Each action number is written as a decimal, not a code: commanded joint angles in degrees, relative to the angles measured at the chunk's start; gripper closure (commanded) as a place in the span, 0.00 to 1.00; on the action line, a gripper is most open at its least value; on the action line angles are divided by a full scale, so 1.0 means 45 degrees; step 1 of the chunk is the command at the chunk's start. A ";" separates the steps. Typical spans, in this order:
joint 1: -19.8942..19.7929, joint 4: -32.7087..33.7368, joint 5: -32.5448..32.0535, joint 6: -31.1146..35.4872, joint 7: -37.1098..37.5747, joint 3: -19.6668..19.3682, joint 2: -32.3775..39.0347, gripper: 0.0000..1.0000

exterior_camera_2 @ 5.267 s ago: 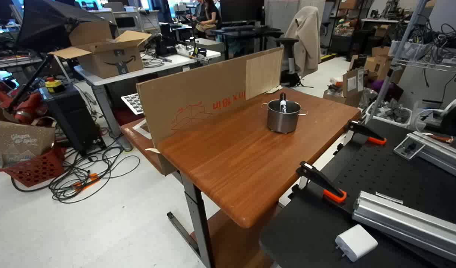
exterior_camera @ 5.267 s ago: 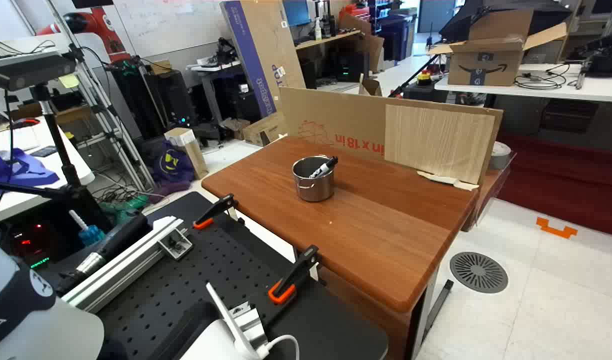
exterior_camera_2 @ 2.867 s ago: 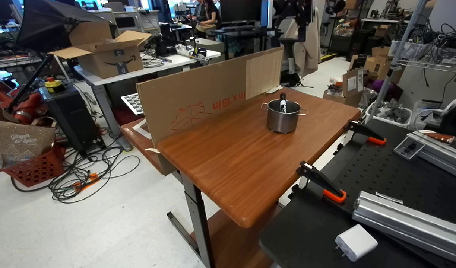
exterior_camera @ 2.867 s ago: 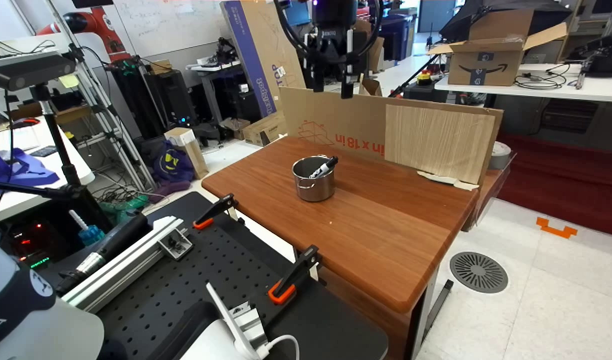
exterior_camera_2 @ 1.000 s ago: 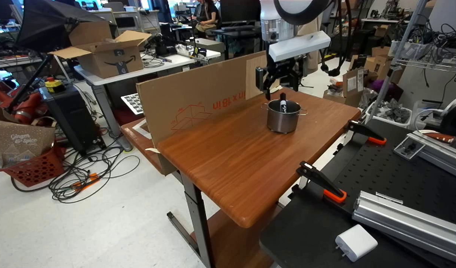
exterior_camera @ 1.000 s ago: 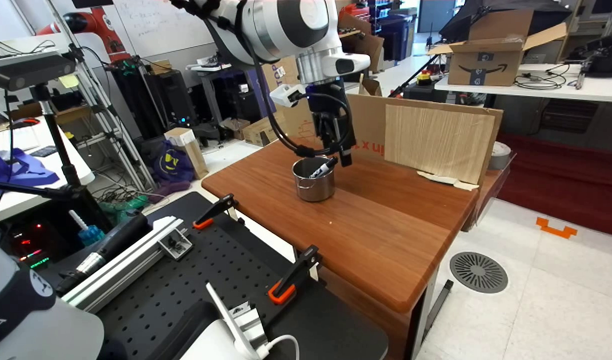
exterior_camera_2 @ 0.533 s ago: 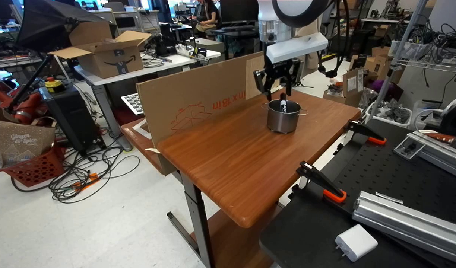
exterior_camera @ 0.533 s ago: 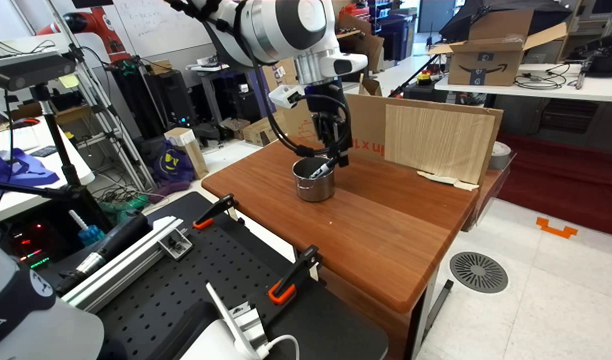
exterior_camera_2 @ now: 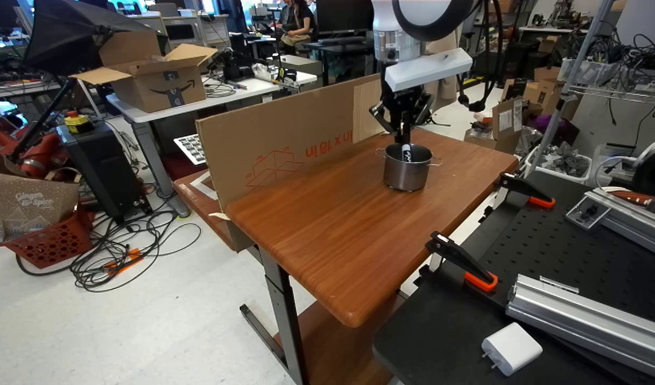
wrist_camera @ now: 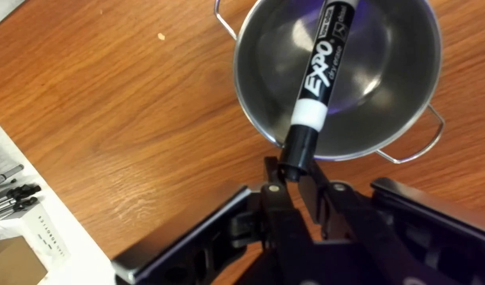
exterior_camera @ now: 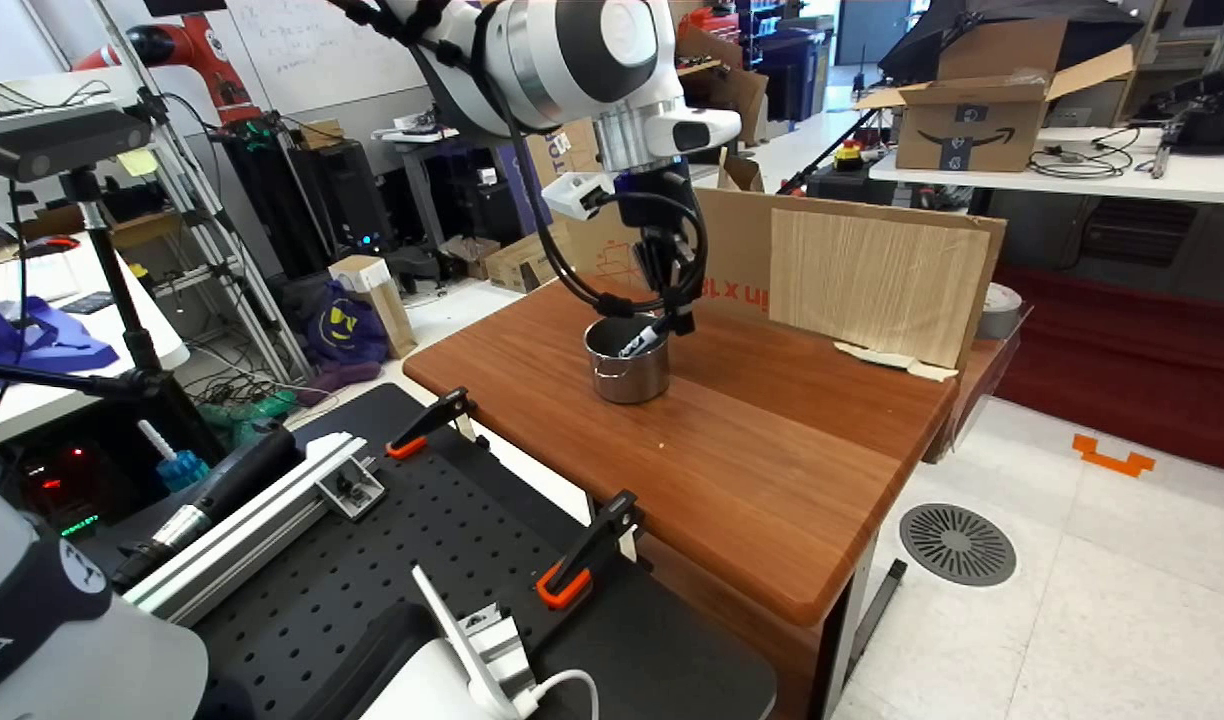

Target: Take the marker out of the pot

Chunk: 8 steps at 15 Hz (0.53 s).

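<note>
Brown wooden table, pale floor, whiteboard

Marker cap between 2 fingertips

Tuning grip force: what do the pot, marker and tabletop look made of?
Pot: metal, likely stainless steel; smooth grey walls with bright glints.
Marker: probably plastic; smooth black-and-white surface with crisp printed lettering.
Tabletop: wood or wood-look laminate, can't tell which; brown grain, soft sheen.

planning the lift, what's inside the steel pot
An Expo marker slants inside the pot, its cap past the rim, between the gripper's jaws. The pot's bottom shows beside it; the strip beneath is covered. The marker's lower end falls outside the wrist view.
</note>
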 commanded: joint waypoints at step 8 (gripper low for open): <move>-0.0006 0.0018 0.0143 0.0069 -0.0758 -0.0271 -0.0380 0.96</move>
